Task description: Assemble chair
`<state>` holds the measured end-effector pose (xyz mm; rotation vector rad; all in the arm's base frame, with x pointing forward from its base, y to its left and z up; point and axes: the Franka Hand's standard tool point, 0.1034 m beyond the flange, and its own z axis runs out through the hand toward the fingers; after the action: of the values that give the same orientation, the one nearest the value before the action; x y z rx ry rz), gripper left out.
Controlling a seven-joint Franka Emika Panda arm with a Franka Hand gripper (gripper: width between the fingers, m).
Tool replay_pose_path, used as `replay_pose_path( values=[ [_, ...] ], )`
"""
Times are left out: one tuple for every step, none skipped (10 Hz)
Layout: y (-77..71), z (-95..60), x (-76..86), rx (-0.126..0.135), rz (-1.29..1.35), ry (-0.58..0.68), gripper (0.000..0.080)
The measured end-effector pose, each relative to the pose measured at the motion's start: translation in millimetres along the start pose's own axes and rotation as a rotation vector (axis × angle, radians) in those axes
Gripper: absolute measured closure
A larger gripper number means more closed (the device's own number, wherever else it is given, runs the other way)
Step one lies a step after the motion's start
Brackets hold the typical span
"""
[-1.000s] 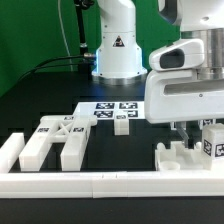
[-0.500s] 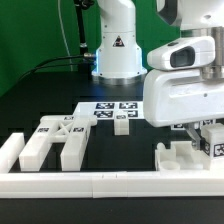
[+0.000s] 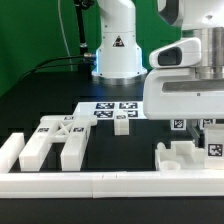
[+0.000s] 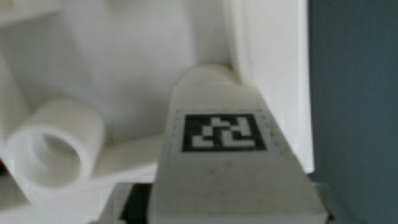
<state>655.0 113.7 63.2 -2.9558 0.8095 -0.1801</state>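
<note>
Wrist view: chair piece (image 4: 221,150) between jaws

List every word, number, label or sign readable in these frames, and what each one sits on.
Readable words or numbers: none.
Robot base: a triangular warning sign, symbol too small to read.
Marker board: black-and-white square tags, patterns only.
Chair part in the wrist view: one square tag, pattern only, no text.
</note>
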Motion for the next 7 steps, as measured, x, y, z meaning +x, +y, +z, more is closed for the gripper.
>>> replay_pose_path(
  values=[
    [0.6, 0.6, -1.2, 0.009, 0.202, -0.011, 0.0513],
    [1.6, 0.7, -1.7, 0.011, 0.376, -0.019, 0.0512],
    [2.3, 0.8, -2.0, 0.015, 0.485, -0.027, 0.0512],
    [3.1, 0.5, -1.9, 0.017, 0.502, -0.027, 0.0512],
    [2.9, 0.6, -2.7, 0.015, 0.578, -0.031, 0.0512],
    [3.1, 0.7, -3.0, 0.014, 0.631, -0.033, 0.0512],
    [3.2, 0.6, -3.1, 0.015, 0.669, -0.037, 0.0512]
  ],
)
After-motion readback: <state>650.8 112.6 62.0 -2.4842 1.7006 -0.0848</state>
